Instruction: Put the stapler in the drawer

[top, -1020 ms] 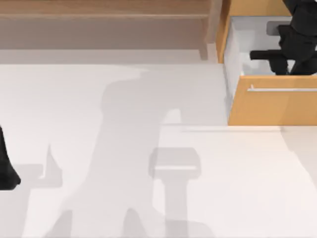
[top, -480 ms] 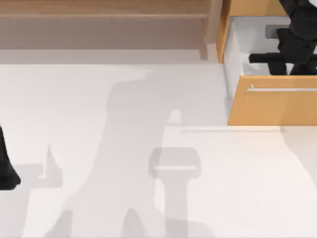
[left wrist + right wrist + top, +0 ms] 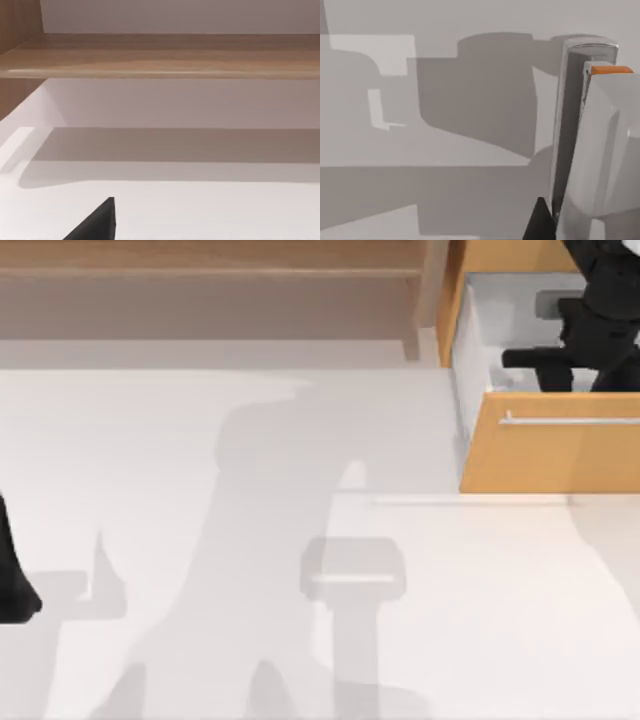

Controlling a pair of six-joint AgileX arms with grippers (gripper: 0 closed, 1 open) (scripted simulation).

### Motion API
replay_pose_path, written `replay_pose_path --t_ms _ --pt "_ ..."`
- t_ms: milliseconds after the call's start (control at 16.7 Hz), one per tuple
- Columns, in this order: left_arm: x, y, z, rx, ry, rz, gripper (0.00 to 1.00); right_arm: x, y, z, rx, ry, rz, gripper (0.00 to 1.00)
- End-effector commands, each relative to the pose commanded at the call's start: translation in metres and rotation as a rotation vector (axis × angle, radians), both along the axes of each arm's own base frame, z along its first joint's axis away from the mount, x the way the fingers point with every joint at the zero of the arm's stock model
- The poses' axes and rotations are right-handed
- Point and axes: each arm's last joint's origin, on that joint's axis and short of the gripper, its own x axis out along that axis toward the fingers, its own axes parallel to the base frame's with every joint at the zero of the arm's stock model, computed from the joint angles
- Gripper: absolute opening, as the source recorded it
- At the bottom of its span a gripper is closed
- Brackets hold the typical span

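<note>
No lettering, label, brand or number can be read anywhere (not on the drawer (image 3: 545,455) front either), as far as these views allow.

The drawer (image 3: 545,455) stands pulled out at the table's (image 3: 300,440) back right corner, with the right gripper (image 3: 585,355) down inside it. A shelf (image 3: 210,270) runs along the back edge. The left arm (image 3: 12,570) sits at the left edge
</note>
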Motion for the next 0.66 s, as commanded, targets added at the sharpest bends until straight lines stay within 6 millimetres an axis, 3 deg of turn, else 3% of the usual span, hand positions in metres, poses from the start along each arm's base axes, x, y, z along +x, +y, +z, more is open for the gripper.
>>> replay_pose_path --t_ms 300,660 --pt "0.0000 0.0000 0.0000 0.000 0.000 0.000 1.00 0.0000 0.0000 0.0000 0.000 0.000 0.000 0.98" --pt "0.0000 0.0000 0.0000 0.000 0.000 0.000 1.00 0.0000 0.0000 0.0000 0.000 0.000 0.000 1.00"
